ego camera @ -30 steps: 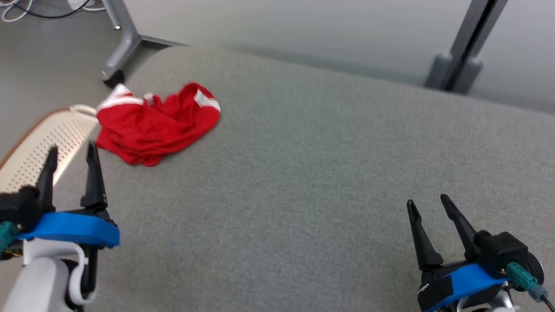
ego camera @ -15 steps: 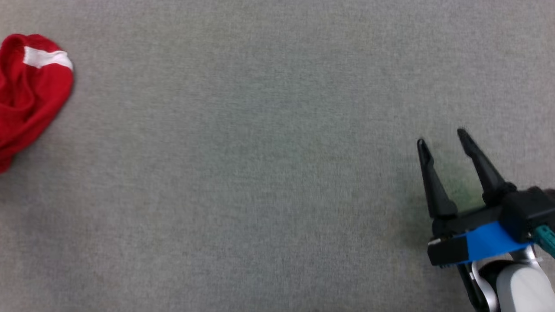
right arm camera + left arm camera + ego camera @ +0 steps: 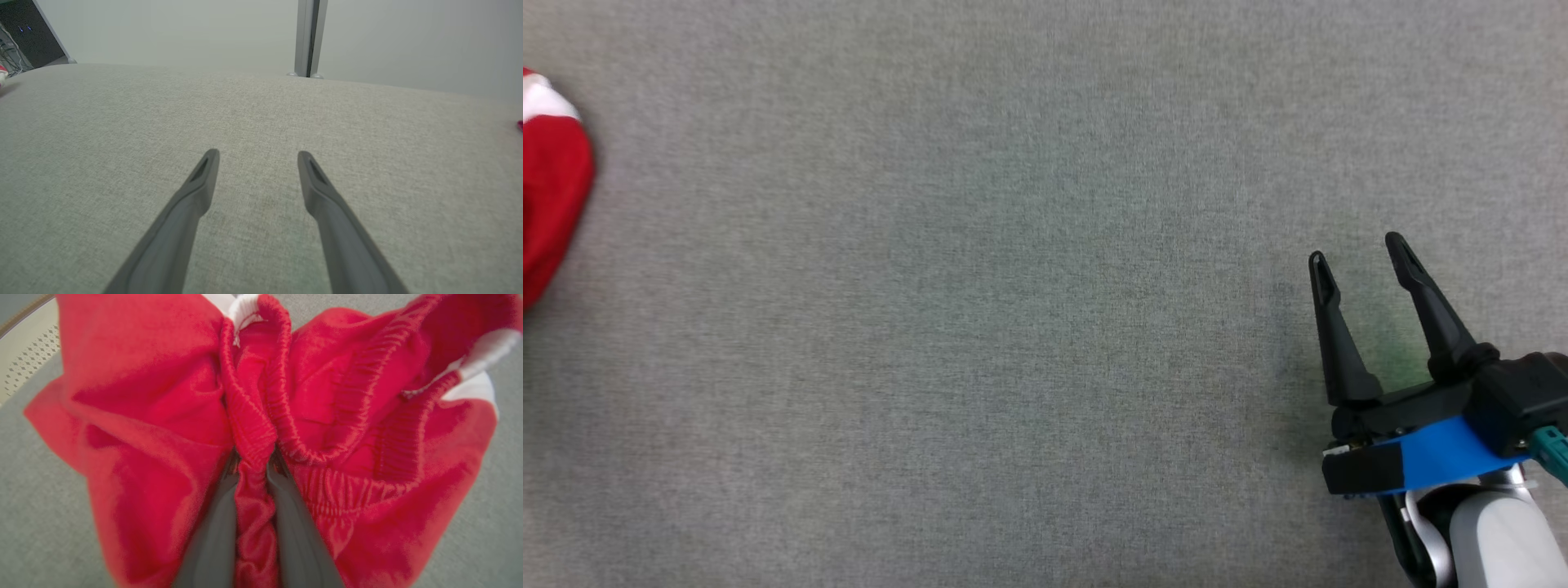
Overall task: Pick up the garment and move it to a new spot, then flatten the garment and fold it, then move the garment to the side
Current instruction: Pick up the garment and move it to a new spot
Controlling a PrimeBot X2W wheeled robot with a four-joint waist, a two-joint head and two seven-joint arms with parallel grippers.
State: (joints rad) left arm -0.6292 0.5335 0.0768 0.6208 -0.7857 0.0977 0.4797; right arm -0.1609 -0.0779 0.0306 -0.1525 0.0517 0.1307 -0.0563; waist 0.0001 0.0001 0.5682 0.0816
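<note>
Head view puts the red shorts [image 3: 551, 188] at our far left edge, cut off by the frame, so we cannot tell their long axis there; a white band shows at their top. They lie on the grey upholstered surface [image 3: 1013, 327], which stretches across to our right gripper [image 3: 1356, 248], well apart from the shorts, its fingers spread wide above the fabric. In the left wrist view a cream perforated panel [image 3: 28, 355] sits at the upper left corner, beyond the crumpled shorts. Their elastic waistband [image 3: 253, 428] is bunched into a ridge running straight up that view, in line with our left gripper [image 3: 253, 457], whose fingers [image 3: 212, 539] pinch that ridge between them. In the right wrist view a metal post [image 3: 308, 36] stands behind the surface.
</note>
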